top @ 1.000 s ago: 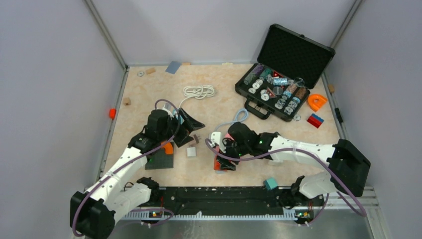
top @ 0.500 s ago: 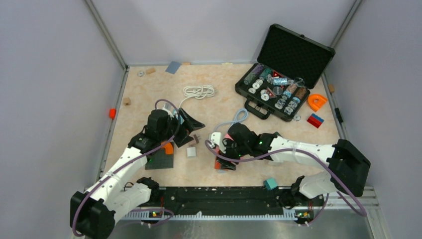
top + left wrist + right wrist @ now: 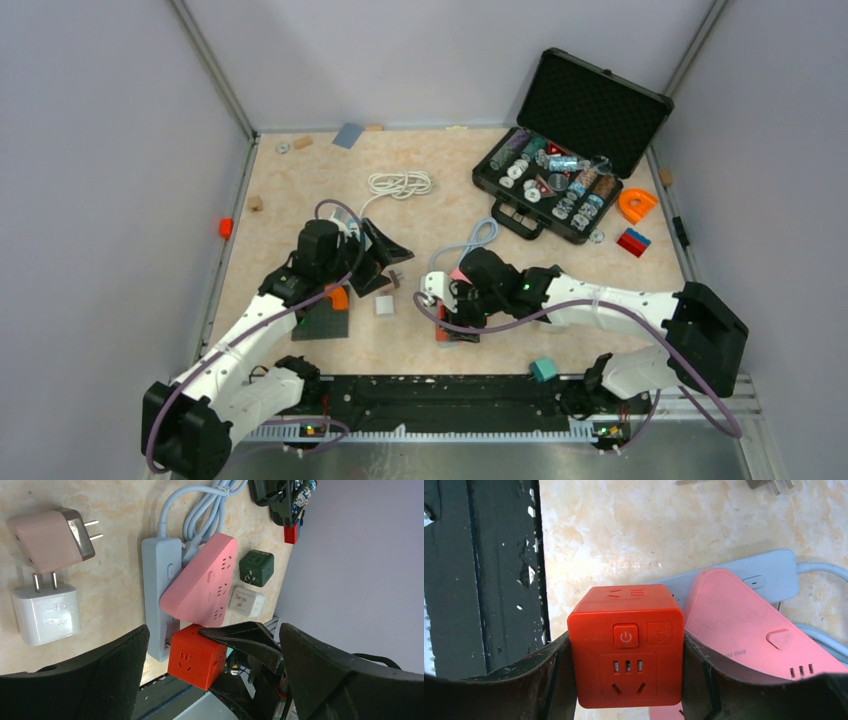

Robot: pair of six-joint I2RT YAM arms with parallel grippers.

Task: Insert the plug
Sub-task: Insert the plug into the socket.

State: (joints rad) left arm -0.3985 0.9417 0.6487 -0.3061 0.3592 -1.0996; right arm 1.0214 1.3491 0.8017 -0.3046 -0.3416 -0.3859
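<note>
Here the right end effector (image 3: 626,639) pinches the red cube socket (image 3: 626,670) by two opposite side faces, at the lower centre of the right wrist view. The cube sits just beside the pink power strip (image 3: 744,625), which lies across the grey power strip (image 3: 769,570). The left end effector (image 3: 214,627) stands spread wide and empty. The white plug (image 3: 47,615) and the pink plug (image 3: 47,540) lie flat on the bench (image 3: 115,510) at the upper left of the left wrist view, prongs bare, well apart from the cube. A dark rail (image 3: 479,580) borders the bench just left of the cube. Bare bench opens above the cube, toward the top of the frame.
</note>
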